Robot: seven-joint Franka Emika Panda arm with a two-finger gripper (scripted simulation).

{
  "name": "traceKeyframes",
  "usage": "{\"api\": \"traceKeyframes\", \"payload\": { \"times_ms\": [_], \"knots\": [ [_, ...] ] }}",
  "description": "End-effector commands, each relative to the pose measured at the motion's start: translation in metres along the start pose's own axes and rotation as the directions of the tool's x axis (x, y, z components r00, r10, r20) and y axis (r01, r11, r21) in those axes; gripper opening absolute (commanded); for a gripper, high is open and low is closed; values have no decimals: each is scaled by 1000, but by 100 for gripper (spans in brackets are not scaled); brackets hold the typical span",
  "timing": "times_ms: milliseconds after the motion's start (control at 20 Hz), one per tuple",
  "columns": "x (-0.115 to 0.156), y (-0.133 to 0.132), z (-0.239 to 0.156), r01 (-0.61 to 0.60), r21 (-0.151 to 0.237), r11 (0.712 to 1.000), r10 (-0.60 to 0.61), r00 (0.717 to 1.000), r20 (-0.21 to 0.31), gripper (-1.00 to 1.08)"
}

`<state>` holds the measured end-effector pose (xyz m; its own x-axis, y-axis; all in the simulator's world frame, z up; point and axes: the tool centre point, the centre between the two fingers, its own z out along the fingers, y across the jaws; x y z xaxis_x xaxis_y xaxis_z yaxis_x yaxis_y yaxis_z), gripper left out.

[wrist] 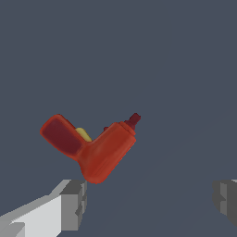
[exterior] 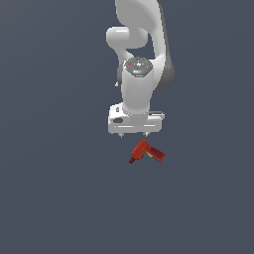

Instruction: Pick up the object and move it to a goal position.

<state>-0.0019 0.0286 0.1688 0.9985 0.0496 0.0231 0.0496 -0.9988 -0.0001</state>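
A small red L-shaped toy drill (exterior: 146,152) lies on the dark grey floor, its darker nose toward the exterior view's left and a yellow spot near the bend. In the wrist view the drill (wrist: 92,146) lies flat, just off one fingertip. My gripper (exterior: 134,135) hangs above the drill, slightly toward the exterior view's left. It is open and empty. The two grey fingertips (wrist: 74,203) stand wide apart in the wrist view, with the gripper (wrist: 150,203) clear of the drill.
The white arm (exterior: 139,59) rises behind the gripper. The floor (exterior: 59,188) is a plain dark grey surface with no other objects in view.
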Motion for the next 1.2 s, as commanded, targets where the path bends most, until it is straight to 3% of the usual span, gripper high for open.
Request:
{"api": "traceKeyframes", "payload": {
  "times_ms": [0,650,1150],
  "knots": [
    [0,0,0,0,0,1000,0,1000,0,108],
    [-4,0,10,-28,18,999,27,999,27,108],
    [-2,1,33,-153,101,983,146,986,76,108]
  ]
}}
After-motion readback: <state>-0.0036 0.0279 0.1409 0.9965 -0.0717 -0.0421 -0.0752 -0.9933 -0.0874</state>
